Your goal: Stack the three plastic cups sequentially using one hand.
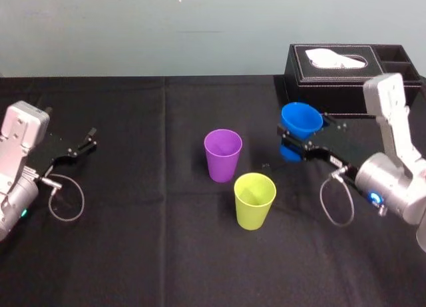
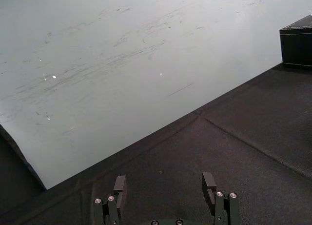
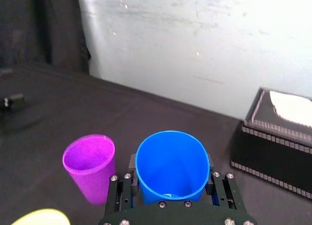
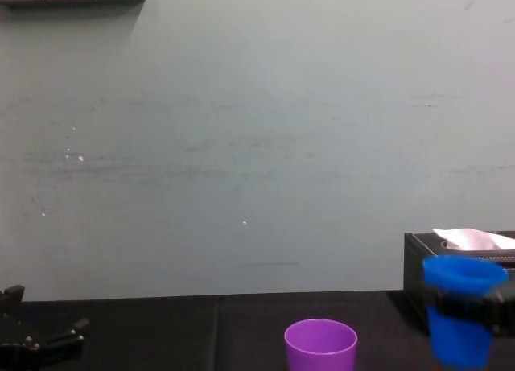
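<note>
Evidently the blue cup (image 1: 301, 119) is clamped by the right gripper (image 1: 297, 140) and held aloft, mouth up (ready for nesting), right of the purple cup (image 1: 222, 154); the left gripper (image 1: 87, 140) is parked far left, fingers apart.

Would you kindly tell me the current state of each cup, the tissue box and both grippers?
blue cup: lifted off the table, mouth up, held by the right gripper.
purple cup: upright on the table, empty, unstacked.
yellow-green cup: upright on the table, empty, unstacked.
tissue box: white tissue sticking out of its top.
right gripper: jaws shut on the blue cup.
left gripper: jaws open, empty, parked at the left.
</note>
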`<act>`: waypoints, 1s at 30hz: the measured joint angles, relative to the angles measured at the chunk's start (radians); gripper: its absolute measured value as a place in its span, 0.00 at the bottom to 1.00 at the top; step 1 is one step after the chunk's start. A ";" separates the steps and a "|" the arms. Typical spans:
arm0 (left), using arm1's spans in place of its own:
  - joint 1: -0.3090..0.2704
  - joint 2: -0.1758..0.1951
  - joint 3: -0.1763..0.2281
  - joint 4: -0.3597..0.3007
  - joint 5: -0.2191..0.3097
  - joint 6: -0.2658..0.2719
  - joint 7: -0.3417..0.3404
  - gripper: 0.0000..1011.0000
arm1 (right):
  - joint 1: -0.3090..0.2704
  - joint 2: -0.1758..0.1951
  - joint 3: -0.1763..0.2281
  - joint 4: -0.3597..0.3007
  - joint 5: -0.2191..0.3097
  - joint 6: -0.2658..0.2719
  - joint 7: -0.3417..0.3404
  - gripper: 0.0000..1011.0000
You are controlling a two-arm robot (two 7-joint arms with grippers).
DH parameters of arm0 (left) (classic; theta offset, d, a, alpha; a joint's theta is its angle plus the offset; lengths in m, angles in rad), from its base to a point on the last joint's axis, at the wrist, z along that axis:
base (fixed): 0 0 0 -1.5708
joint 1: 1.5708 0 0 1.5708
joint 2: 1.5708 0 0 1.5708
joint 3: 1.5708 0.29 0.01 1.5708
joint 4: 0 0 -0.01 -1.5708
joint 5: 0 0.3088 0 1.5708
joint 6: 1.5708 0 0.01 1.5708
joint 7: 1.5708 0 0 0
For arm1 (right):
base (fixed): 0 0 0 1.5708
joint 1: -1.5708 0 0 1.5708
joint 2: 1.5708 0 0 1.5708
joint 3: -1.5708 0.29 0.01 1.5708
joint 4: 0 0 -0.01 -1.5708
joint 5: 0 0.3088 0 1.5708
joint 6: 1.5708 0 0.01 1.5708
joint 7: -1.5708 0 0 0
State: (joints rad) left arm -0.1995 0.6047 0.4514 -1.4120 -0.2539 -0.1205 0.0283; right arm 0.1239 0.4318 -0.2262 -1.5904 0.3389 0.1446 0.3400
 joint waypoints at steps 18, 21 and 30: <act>0.000 0.000 0.000 0.000 0.000 0.000 0.000 1.00 | 0.181 -0.048 -0.100 0.051 0.067 0.036 0.082 0.72; 0.000 0.000 0.000 0.000 0.000 0.000 0.000 1.00 | 0.192 -0.053 -0.123 0.058 0.068 0.026 0.090 0.72; 0.000 0.000 0.000 0.000 0.000 0.000 0.000 1.00 | 0.217 -0.058 -0.186 0.078 0.058 0.001 0.103 0.72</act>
State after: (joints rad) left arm -0.1995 0.6046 0.4514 -1.4120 -0.2538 -0.1205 0.0283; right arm 0.3406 0.3738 -0.4126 -1.5125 0.3970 0.1456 0.4426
